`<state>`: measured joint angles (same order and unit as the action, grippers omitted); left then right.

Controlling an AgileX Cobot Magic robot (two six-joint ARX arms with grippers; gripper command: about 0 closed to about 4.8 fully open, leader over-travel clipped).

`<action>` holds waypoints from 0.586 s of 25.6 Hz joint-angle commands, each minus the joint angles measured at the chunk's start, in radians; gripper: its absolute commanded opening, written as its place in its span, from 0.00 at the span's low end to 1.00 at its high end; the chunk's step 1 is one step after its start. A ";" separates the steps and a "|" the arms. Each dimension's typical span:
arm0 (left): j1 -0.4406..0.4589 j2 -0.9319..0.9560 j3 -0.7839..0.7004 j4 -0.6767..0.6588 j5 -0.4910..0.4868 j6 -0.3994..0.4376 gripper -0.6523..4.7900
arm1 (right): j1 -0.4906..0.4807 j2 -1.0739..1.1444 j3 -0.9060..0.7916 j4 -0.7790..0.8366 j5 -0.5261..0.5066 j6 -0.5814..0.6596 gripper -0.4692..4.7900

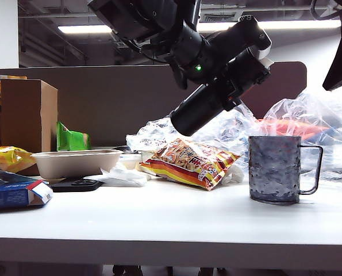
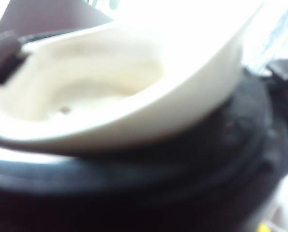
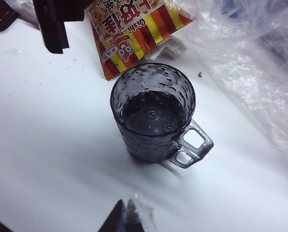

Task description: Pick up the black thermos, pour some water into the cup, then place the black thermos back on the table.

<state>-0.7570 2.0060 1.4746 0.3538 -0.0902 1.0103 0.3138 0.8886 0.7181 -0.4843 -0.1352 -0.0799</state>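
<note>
the left end effector point(image 1: 231, 86) is gripping the black thermos point(image 1: 208, 106) by its upper body, holding it tilted in the air left of and above the cup point(image 1: 274, 168), which is standing on the desk point(image 1: 159, 224). the right end effector point(image 3: 126, 217), fingers pressed together and empty, is hovering right of and above the cup. the thermos looks rigid, smooth and probably weighty, so a firm mid-body grasp suits it.

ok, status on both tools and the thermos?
Left tool holding black thermos tilted, left of cup. Right tool shut, empty, up to the right of cup. Snack bag beside, not blocking.
</note>
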 commanded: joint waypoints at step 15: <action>-0.031 -0.017 0.014 0.033 0.045 -0.772 0.11 | 0.000 -0.121 0.006 0.043 -0.039 0.000 0.09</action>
<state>-0.7826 2.0056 1.4742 0.3317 -0.0437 0.2981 0.3134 0.7761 0.7185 -0.4583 -0.1738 -0.0792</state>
